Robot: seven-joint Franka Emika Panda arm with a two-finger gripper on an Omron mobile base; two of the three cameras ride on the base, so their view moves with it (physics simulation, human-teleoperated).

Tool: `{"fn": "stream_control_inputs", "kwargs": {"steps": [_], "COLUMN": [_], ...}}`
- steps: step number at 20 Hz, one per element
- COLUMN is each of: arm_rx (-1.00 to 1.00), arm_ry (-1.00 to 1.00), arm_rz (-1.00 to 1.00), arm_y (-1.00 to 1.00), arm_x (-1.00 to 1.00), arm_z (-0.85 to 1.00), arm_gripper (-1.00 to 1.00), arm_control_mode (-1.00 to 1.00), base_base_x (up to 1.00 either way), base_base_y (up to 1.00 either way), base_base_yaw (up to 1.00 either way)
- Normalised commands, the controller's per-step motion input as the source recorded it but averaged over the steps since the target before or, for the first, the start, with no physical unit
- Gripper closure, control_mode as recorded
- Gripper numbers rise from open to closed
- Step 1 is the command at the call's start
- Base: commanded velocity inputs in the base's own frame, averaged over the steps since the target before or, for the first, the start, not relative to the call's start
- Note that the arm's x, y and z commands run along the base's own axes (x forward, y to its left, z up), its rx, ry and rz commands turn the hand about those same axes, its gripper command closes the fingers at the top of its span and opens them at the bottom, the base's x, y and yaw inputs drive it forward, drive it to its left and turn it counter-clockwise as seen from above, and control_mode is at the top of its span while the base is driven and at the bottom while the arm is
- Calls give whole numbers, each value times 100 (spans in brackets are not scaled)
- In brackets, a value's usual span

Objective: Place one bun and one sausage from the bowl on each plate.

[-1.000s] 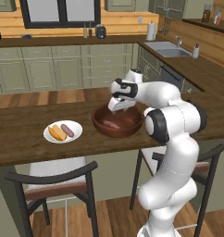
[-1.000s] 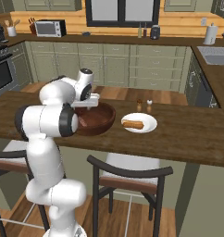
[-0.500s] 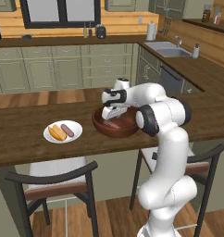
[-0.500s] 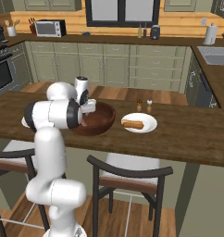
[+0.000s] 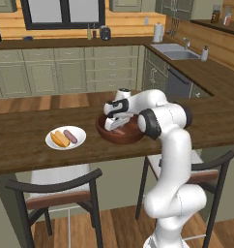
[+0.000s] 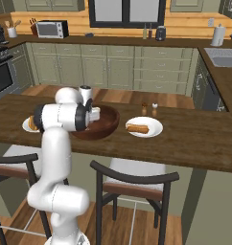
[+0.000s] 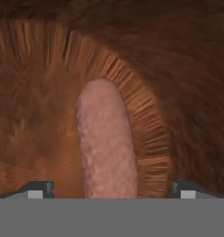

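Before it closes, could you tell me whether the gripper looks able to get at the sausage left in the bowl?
Probably yes: the gripper is open inside the bowl, its fingertips either side of the sausage, with nothing else between them.

The dark wooden counter (image 5: 22, 145) carries the reddish-brown bowl (image 5: 120, 136) in the middle, a white plate (image 5: 65, 138) on each side (the other (image 6: 144, 127)), and two small shakers (image 6: 149, 109) beyond.
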Motion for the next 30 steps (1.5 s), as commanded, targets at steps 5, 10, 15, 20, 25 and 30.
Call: {"fn": "stream_control_inputs", "kwargs": {"steps": [5, 10, 15, 20, 25, 30], "arm_rx": [-3, 0, 0, 2, 0, 0], "arm_ry": [10, 27, 24, -4, -32, -41], "arm_rz": [9, 1, 0, 2, 5, -4], "arm_y": [-28, -74, -72, -56, -10, -48], "arm_x": [-2, -30, -50, -82, -47, -38], "arm_z": [-84, -100, -100, -38, 81, 95], "arm_gripper": [-100, 100, 100, 100, 100, 100], "arm_control_mode": [-100, -100, -100, -100, -100, -100], "base_base_x": [0, 0, 0, 0, 0, 0], "base_base_y": [0, 0, 0, 0, 0, 0], "base_base_yaw": [0, 0, 0, 0, 0, 0]}}
